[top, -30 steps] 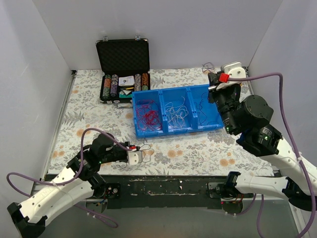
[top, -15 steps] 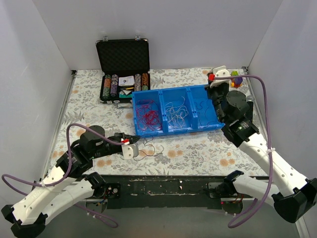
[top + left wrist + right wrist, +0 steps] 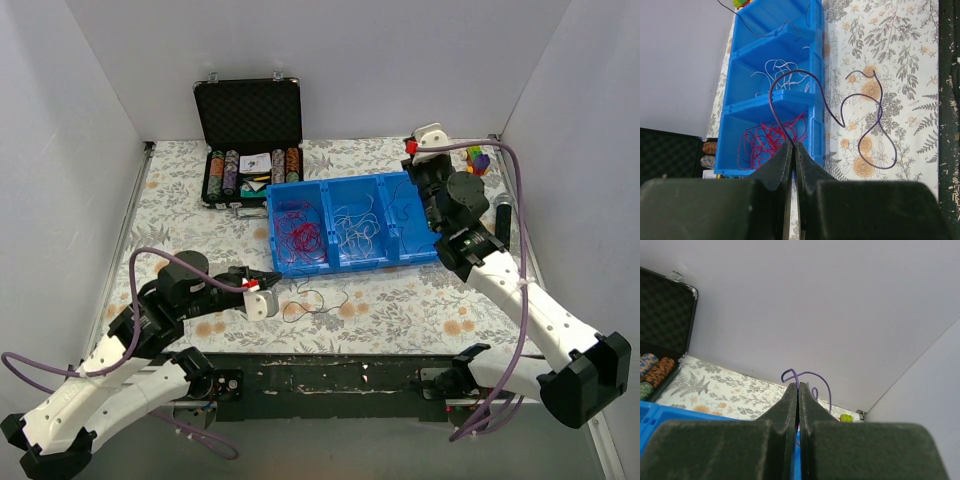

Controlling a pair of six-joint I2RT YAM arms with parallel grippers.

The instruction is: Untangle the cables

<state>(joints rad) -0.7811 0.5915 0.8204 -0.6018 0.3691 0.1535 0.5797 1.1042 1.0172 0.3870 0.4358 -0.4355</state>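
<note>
A blue three-compartment tray [image 3: 350, 262] holds red cables [image 3: 300, 232] on the left, white cables [image 3: 355, 228] in the middle and a thin dark strand [image 3: 405, 212] on the right. My left gripper [image 3: 276, 281] is in front of the tray, shut on a purple cable [image 3: 875, 125] whose loops lie on the floral table [image 3: 315, 300]. In the left wrist view the strand rises from the closed fingertips [image 3: 787, 150]. My right gripper [image 3: 417, 165] is above the tray's right compartment, shut on another purple cable [image 3: 816, 374] that curls above its tips.
An open black case [image 3: 248, 112] with poker chips [image 3: 250, 170] stands at the back left, touching the tray. Small coloured blocks [image 3: 478, 158] and a black object [image 3: 503, 222] lie at the back right. White walls close three sides.
My right arm has lowered. My left gripper has lifted slightly, and its purple cable now stretches further right across the table.
</note>
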